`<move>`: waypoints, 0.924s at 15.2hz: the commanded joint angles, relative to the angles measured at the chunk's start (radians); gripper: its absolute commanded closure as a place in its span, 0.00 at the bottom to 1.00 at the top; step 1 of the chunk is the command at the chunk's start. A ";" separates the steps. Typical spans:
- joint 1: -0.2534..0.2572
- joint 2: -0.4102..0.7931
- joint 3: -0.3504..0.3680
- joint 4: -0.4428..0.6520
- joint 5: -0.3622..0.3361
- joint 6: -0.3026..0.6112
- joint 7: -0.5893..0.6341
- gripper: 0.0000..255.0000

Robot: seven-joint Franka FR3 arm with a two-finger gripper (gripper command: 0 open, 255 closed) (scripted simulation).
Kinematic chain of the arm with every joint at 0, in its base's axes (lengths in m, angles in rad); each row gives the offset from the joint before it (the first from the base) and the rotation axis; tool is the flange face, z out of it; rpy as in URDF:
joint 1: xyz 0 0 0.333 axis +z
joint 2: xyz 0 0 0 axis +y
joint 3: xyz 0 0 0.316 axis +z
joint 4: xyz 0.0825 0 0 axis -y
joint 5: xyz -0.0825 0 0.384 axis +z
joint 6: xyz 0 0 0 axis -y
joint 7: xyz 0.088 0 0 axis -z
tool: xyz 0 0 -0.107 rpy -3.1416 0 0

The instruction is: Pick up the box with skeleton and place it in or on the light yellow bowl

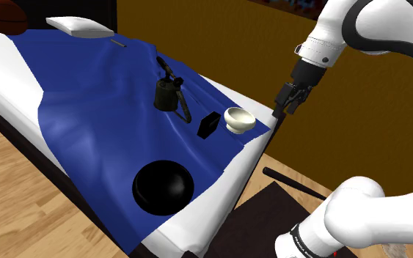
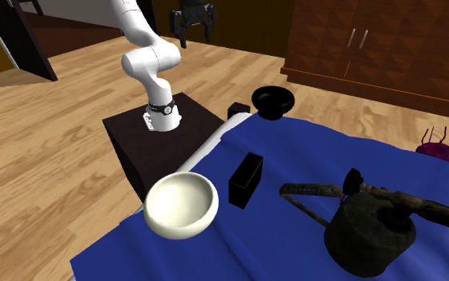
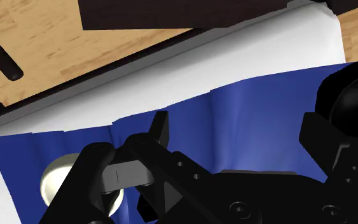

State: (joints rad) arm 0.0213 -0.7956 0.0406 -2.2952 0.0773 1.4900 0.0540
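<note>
Probably the box (image 1: 209, 124) is light and stiff, like a small pack made of card, so it should not bend or break when it is pinched. Its sides look flat and smooth, so it might slip a bit if the pinch is too soft. It stands up on a thin edge on the soft blue blanket (image 1: 102, 95), so a bump could tip it over. A good place to hold it looks like the two wide flat faces, near the top, with one finger on each face.

The box is all black and thin. No skeleton picture can be made out on it. It sits on the blanket near the edge of the bed (image 1: 3, 69), just beside the pale cream bowl (image 1: 238, 126) but not touching it. In the second exterior view the box is between the bowl and a dark can (image 2: 370, 231).

The gripper (image 1: 285, 108) hangs in the air off the side of the bed, well apart from the box. Its two fingers stand wide apart and hold nothing.
</note>
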 commanded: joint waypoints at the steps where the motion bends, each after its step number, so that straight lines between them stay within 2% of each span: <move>1: 0.000 0.000 0.000 0.000 0.000 0.000 0.000 0.00; 7: -0.053 0.172 0.064 -0.001 0.024 0.183 0.170 0.00; 14: -0.114 0.405 0.118 0.058 0.016 0.366 0.368 0.00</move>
State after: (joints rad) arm -0.0865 -0.4215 0.1480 -2.2448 0.0939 1.8295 0.3855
